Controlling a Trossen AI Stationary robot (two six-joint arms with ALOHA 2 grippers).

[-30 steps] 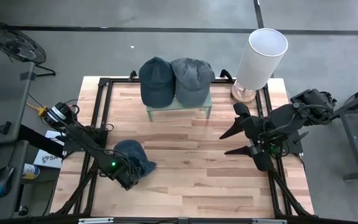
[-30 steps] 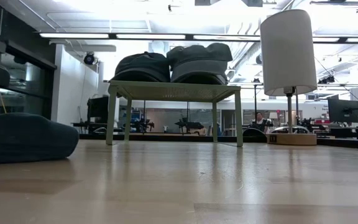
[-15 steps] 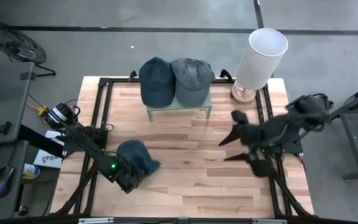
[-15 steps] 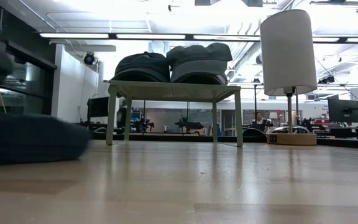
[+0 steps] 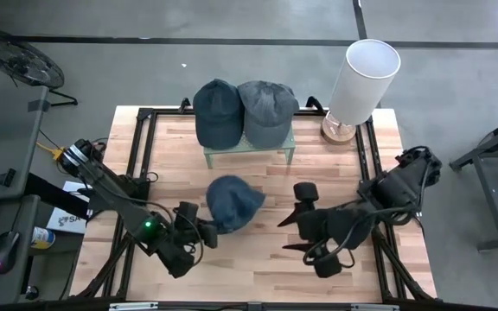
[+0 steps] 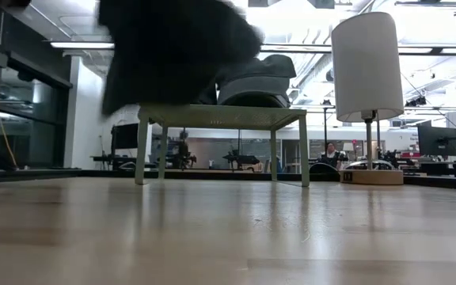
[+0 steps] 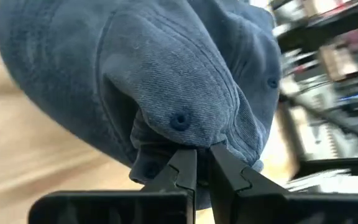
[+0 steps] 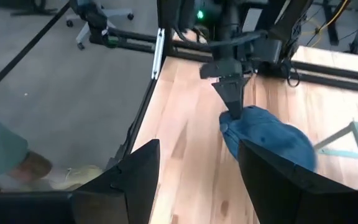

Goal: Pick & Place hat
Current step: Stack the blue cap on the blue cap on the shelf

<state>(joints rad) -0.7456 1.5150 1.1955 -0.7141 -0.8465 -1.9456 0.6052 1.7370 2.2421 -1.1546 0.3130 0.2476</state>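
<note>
My left gripper point(image 7: 202, 163) pinches the blue hat point(image 5: 232, 204), lifted above the table point(image 5: 258, 268) centre, near the stand point(image 5: 247, 153). My right gripper point(image 5: 305, 235) hangs spread apart, right of it.

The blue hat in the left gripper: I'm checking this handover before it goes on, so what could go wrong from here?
1. The left gripper pinches only a small fold at the edge of the blue hat, which hangs clear of the table; it could slip out.
2. The right gripper is open and close to the hat; closing in, it might hit the left arm.
3. The small stand already carries two hats, so little room remains there.
</note>
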